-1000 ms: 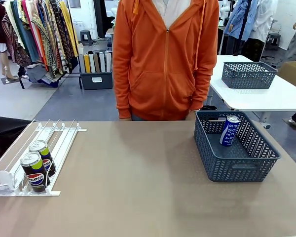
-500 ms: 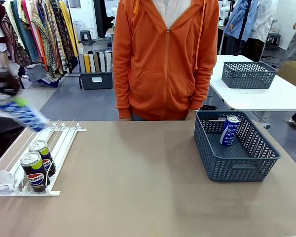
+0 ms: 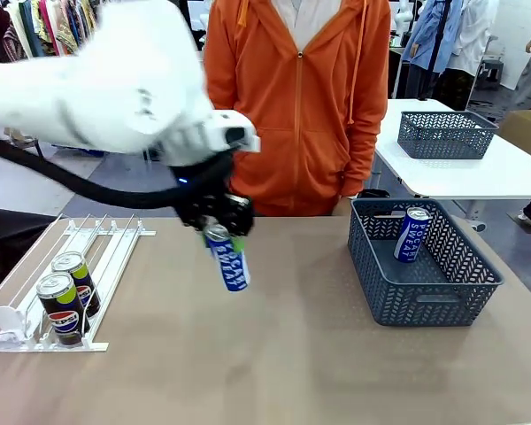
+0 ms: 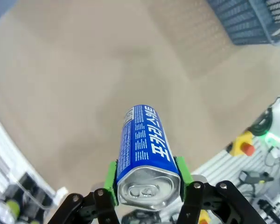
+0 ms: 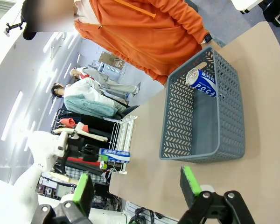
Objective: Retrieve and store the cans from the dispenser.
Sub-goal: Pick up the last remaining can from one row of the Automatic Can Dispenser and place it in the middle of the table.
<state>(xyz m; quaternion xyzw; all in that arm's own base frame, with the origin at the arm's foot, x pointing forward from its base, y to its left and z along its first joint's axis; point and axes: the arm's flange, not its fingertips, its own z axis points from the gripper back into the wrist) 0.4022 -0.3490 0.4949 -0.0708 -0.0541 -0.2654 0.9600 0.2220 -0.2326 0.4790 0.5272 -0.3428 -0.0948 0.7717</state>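
We see the left end effector [image 3: 218, 221] closed on the silver-topped end of a blue Pocari Sweat can [image 3: 227, 258], its green pads [image 4: 112, 179] pressed against either side of the can just below the rim. The can hangs in the air over the table [image 3: 274, 354], tilted, with its base pointing down and toward the near right. It sits between the dispenser [image 3: 106, 252] and the basket [image 3: 425, 297], and closer to the dispenser. The dispenser lies flat along the table's left edge, reaching down to the near left corner. Two black Pepsi cans [image 3: 66, 305] stand upright, one behind the other, at its near end beside the white stoppers. The dark grey basket rests by the table's right edge, toward the far right corner. Inside it a second blue can [image 3: 412, 234] leans against the far wall. In its own wrist view the right end effector [image 5: 136, 186] stands wide open with nothing between its pads. A person in an orange hooded jacket [image 3: 296, 106] stands at the table's far edge, with the hands out of our view.
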